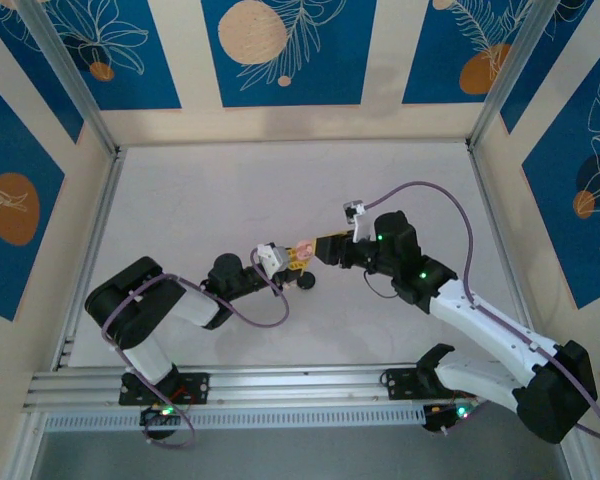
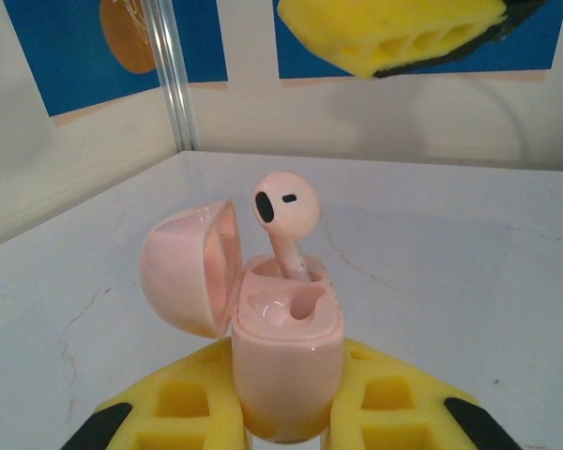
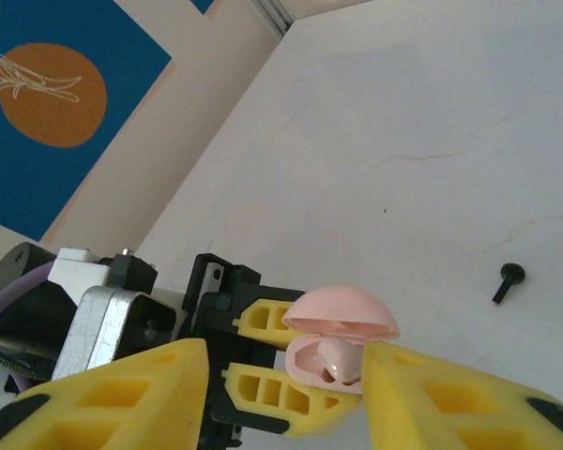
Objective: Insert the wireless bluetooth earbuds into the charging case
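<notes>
My left gripper [image 2: 286, 417] is shut on the lower half of a pale pink charging case [image 2: 286, 361], holding it upright with its lid [image 2: 183, 267] hinged open to the left. One pale pink earbud [image 2: 286, 208] stands in the case's far slot, stem down and head well above the rim; the near slot is empty. My right gripper [image 3: 286, 361] is open just above and beyond the case [image 3: 342, 328], nothing between its yellow fingers [image 2: 394, 37]. A tiny black earbud [image 3: 509, 280] lies loose on the table. From above, both grippers meet at the case [image 1: 302, 251].
A small dark round object [image 1: 305, 283] sits on the table just in front of the left gripper [image 1: 292, 263]. Aluminium frame posts [image 1: 80, 95] and patterned walls enclose the white table [image 1: 280, 190].
</notes>
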You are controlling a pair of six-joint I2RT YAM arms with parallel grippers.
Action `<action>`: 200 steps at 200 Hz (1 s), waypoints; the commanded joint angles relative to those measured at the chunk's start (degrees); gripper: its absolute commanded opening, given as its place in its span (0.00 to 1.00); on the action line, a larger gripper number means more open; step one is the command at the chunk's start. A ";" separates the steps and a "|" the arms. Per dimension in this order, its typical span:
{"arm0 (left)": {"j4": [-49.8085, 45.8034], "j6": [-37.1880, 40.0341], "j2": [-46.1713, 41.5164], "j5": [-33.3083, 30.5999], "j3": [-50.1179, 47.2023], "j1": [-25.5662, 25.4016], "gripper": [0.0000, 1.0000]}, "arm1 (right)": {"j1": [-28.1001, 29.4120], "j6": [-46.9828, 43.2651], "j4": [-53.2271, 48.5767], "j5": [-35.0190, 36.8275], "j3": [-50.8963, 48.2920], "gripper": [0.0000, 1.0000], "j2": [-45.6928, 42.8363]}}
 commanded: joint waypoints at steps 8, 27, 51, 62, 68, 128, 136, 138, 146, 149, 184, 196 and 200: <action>2.99 -0.03 -1.49 0.76 -0.28 -0.57 0.13 | -1.22 -0.74 -2.21 -4.86 1.95 0.41 1.15; 2.97 -0.03 -1.48 0.83 -0.28 -0.62 0.13 | -1.45 -0.90 -2.29 -6.12 2.62 0.39 2.72; 2.99 -0.08 -1.47 0.81 -0.28 -0.58 0.13 | -1.61 -1.41 -2.56 -6.84 3.20 0.39 4.62; 2.93 -0.03 -1.44 0.81 -0.28 -0.63 0.13 | -1.69 -1.59 -2.65 -7.09 3.42 0.38 5.31; 2.96 -0.03 -1.47 0.81 -0.28 -0.62 0.13 | -1.82 -1.71 -2.65 -7.24 3.46 0.38 5.70; 2.99 -0.03 -1.45 0.89 -0.11 -0.61 0.13 | -2.38 -1.65 -1.77 -8.25 3.72 0.33 6.99; 2.99 -0.03 -1.51 0.90 -0.10 -0.62 0.13 | -2.48 -1.79 -1.83 -8.34 3.81 0.33 7.08; 2.99 -0.03 -1.52 0.90 -0.04 -0.63 0.13 | -2.44 -1.79 -1.85 -8.34 3.81 0.33 7.15; 2.94 -0.03 -1.47 0.90 -0.02 -0.63 0.13 | -2.45 -1.88 -1.86 -8.42 3.94 0.33 7.25; 2.99 -0.03 -1.43 0.90 -0.02 -0.63 0.13 | -2.47 -1.84 -1.86 -8.43 4.02 0.32 7.33; 2.98 -0.19 -1.17 1.14 0.21 -0.63 0.13 | -2.57 -2.12 -1.61 -8.48 4.36 0.31 7.95; 2.97 -0.21 -1.16 1.16 0.24 -0.63 0.13 | -2.57 -2.23 -1.71 -8.52 4.49 0.30 8.13; 2.97 -0.11 -1.20 1.16 0.13 -0.60 0.13 | -2.56 -2.32 -1.72 -8.44 4.51 0.30 8.22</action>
